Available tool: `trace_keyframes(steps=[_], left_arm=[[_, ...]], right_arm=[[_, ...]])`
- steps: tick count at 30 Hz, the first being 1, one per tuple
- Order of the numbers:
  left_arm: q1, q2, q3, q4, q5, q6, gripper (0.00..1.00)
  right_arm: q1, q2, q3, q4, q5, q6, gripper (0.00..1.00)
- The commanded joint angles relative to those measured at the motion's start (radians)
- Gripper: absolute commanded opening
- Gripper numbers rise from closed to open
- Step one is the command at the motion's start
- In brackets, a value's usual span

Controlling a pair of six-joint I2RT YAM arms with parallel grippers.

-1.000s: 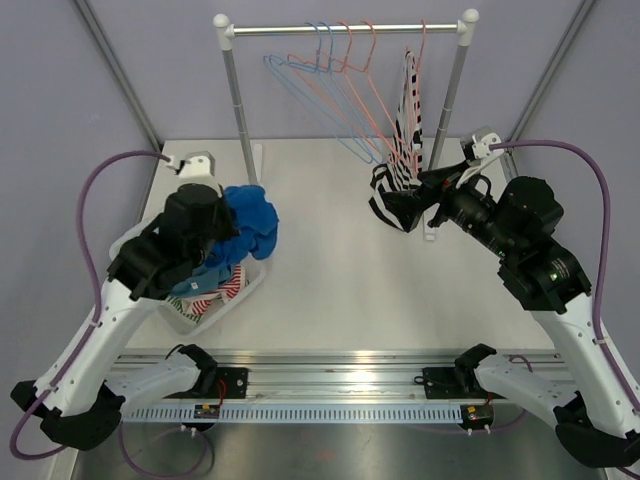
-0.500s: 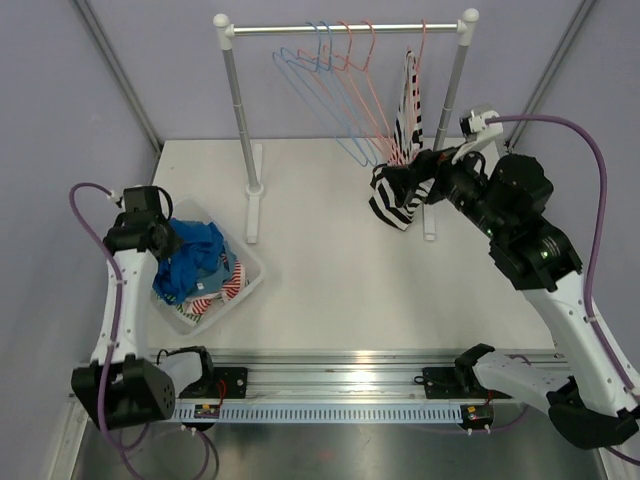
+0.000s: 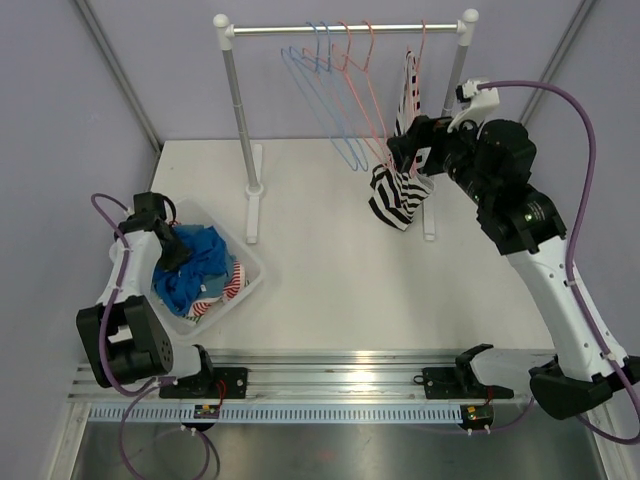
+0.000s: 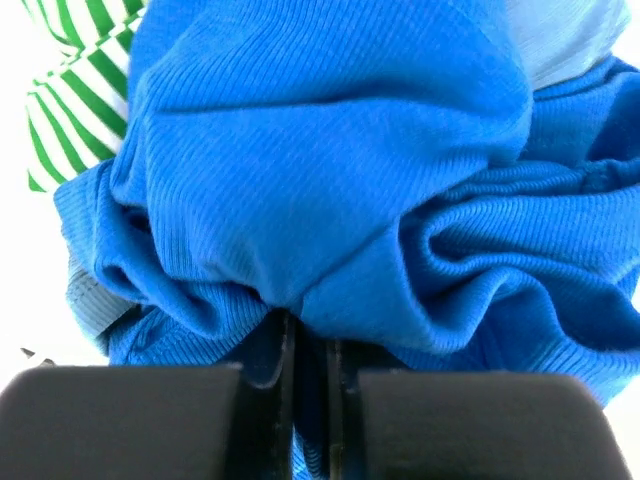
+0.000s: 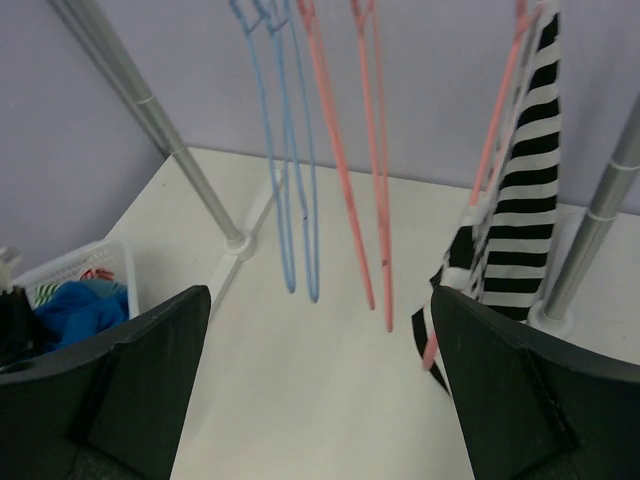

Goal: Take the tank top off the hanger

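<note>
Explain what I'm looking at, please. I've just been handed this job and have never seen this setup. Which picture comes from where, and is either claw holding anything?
Two robot arms are bolted at the near edge of a table. The overhead picture looks down from above and behind them. The other two pictures come from a camera on each wrist. At the back stands a clothes rack with empty hangers, blue and pink, and a striped tank top hanging at its right end. The right gripper is open next to that top and holds nothing. On the left sits a basket of clothes, and the left gripper is shut on a blue garment inside it.
</note>
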Motion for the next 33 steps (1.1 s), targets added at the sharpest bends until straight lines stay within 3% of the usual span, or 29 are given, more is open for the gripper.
trace_keyframes(steps=[1,2,3,6,10,15,19,22,23,25,26,28,29,31,33], left_arm=[[0.002,-0.107,-0.013,0.014,-0.007,-0.007,0.13],[0.002,-0.139,-0.003,0.012,-0.012,-0.019,0.26],[0.003,-0.165,0.006,0.003,-0.012,-0.024,0.46],[0.002,-0.256,0.054,-0.009,0.013,-0.042,0.73],[0.002,-0.328,0.152,-0.057,0.027,-0.051,0.99],[-0.007,-0.42,0.252,-0.111,0.036,-0.038,0.99],[-0.085,-0.515,0.237,-0.08,0.028,-0.012,0.99],[-0.231,-0.496,0.275,-0.077,0.036,0.048,0.99],[-0.333,-0.479,0.287,-0.082,0.036,0.077,0.99],[-0.423,-0.459,0.289,-0.066,0.013,0.09,0.99],[-0.494,-0.466,0.271,-0.048,-0.015,0.082,0.99],[-0.535,-0.518,0.222,0.033,-0.055,0.064,0.99],[-0.553,-0.538,0.167,0.09,-0.041,0.058,0.99],[-0.56,-0.586,0.113,0.138,-0.013,0.056,0.99],[-0.56,-0.61,0.057,0.17,-0.042,0.058,0.99]], right_arm=[[-0.088,0.065,0.103,-0.051,0.034,0.001,0.99],[-0.102,0.091,0.119,-0.077,0.035,0.001,1.0],[-0.118,0.107,0.155,-0.091,0.035,-0.008,0.99],[-0.131,0.176,0.246,-0.154,0.044,-0.027,1.0],[-0.142,0.31,0.361,-0.207,0.064,-0.043,0.99],[-0.15,0.52,0.598,-0.299,0.187,-0.076,1.0],[-0.148,0.614,0.679,-0.272,0.274,-0.119,0.99],[-0.15,0.681,0.745,-0.272,0.278,-0.142,0.99],[-0.148,0.7,0.763,-0.275,0.273,-0.145,0.98],[-0.15,0.749,0.829,-0.305,0.256,-0.146,0.91],[-0.15,0.763,0.849,-0.312,0.253,-0.146,0.78],[-0.15,0.781,0.869,-0.312,0.239,-0.146,0.62],[-0.15,0.781,0.868,-0.31,0.235,-0.146,0.46],[-0.148,0.784,0.864,-0.299,0.242,-0.143,0.34],[-0.148,0.781,0.871,-0.299,0.259,-0.139,0.29]])
